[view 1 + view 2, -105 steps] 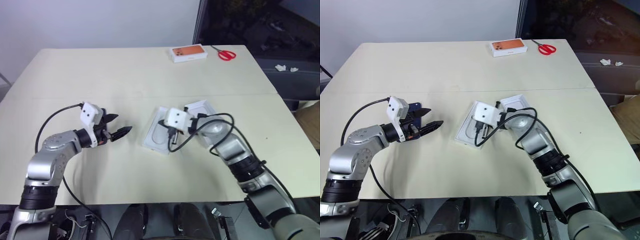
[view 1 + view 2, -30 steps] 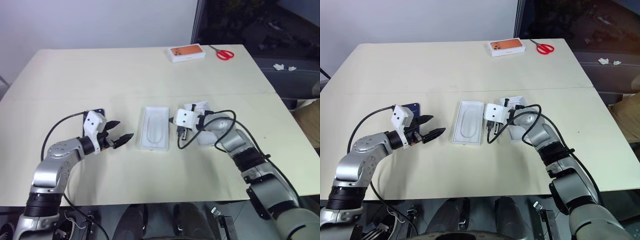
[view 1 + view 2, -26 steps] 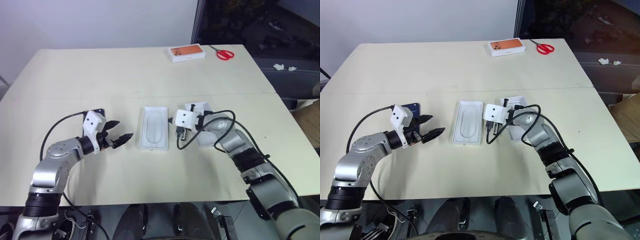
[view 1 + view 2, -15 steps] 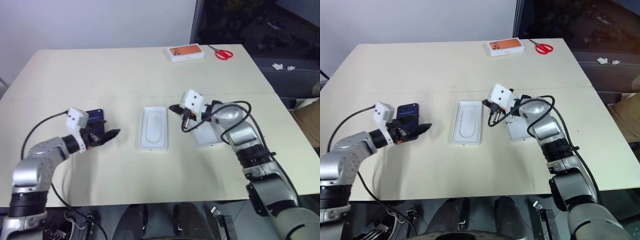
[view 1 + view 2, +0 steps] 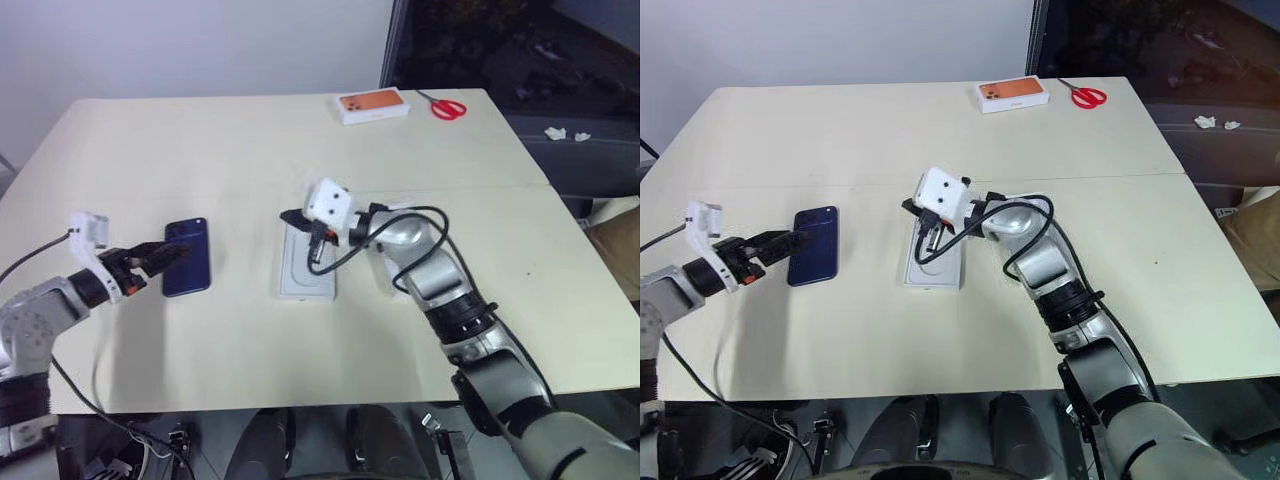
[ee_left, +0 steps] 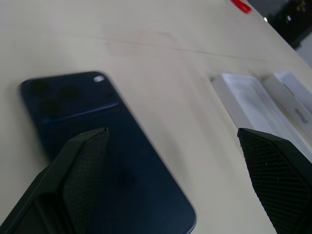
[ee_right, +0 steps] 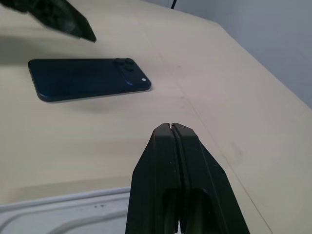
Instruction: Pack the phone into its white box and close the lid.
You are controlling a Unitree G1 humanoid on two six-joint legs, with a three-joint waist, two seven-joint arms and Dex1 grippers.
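Note:
The phone (image 5: 187, 257) lies flat on the table at the left, dark blue, back up, with its camera cluster at the far end. My left gripper (image 5: 165, 254) stands open at the phone's left edge, one finger (image 6: 78, 161) over the phone (image 6: 112, 161), gripping nothing. The white box (image 5: 308, 265) holds an oval-recessed insert and lies mid-table. My right gripper (image 5: 288, 216) is shut and empty, and hovers over the box's far end. A second white piece (image 6: 292, 95) sits just right of the box, mostly behind my right arm. I cannot tell whether it is the lid.
A white box with an orange top (image 5: 376, 104) and red scissors (image 5: 452, 106) lie at the far right of the table. A seam (image 5: 480, 188) runs across the tabletop. Bare table lies between the phone and the white box.
My left arm has swung out to the left, uncovering the phone. My right gripper has moved left and a little up, from the right white piece to above the insert tray's far end.

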